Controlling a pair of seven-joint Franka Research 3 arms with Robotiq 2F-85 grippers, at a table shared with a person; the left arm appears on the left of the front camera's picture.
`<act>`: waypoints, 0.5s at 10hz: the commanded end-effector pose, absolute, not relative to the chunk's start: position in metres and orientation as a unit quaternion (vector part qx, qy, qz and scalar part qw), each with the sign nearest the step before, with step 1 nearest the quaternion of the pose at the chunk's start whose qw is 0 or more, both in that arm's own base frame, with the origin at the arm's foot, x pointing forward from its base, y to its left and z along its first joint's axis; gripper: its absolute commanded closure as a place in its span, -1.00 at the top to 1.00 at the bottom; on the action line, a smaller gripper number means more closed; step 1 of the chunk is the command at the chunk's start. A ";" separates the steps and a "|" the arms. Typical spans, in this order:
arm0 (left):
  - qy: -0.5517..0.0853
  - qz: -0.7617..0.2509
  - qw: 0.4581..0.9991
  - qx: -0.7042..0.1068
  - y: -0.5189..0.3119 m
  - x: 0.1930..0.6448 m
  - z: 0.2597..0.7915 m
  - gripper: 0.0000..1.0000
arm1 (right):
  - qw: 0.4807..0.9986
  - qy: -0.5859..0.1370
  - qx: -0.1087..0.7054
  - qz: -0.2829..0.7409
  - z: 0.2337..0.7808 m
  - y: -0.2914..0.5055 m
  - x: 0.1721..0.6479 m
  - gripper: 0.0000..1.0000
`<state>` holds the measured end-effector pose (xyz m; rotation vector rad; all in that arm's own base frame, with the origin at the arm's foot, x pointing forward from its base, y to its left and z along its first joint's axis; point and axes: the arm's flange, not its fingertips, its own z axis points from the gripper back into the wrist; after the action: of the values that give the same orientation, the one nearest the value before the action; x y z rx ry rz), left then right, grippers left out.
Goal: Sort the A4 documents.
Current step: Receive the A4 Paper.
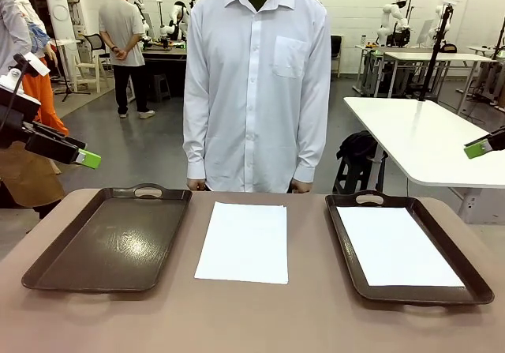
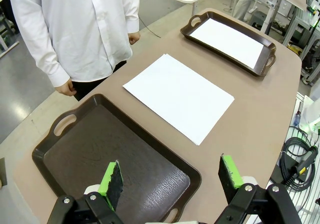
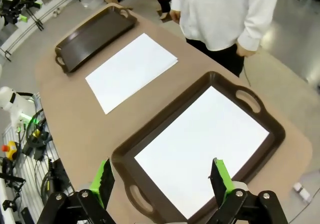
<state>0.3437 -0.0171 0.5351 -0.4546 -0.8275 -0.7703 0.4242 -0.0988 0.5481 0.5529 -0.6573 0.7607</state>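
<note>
Both pincers wide open, nothing held. Left gripper [image 2: 170, 175] hangs over near end of empty left tray [image 1: 110, 242], right gripper [image 3: 160, 176] over right tray [image 1: 418, 296], one sheet [image 1: 397, 246] inside. A4 stack [image 1: 242, 242] flat on table [image 1: 252, 321] between trays, long axis pointing at person [image 1: 256, 76], closer to left tray. I reckon left arm's nearer.

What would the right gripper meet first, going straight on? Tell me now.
Probably the white sheet lying in the right tray; the open right gripper points down at it, depth unclear.
</note>
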 end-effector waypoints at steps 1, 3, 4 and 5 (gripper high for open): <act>-0.392 -0.369 0.814 -0.217 -0.016 0.346 0.533 1.00 | 0.829 -0.306 0.269 0.383 0.540 -0.083 0.423 1.00; -0.392 -0.369 0.814 -0.217 -0.016 0.346 0.533 1.00 | 0.827 -0.290 0.278 0.393 0.540 -0.077 0.426 1.00; -0.392 -0.369 0.814 -0.217 -0.016 0.346 0.533 1.00 | 0.826 -0.289 0.281 0.394 0.540 -0.077 0.426 1.00; -0.392 -0.369 0.814 -0.217 -0.016 0.346 0.533 1.00 | 0.826 -0.289 0.280 0.395 0.540 -0.077 0.426 1.00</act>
<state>0.3437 -0.0171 0.5351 -0.4547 -0.8275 -0.7702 0.4252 -0.0743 0.5423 0.5953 -0.6159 0.8176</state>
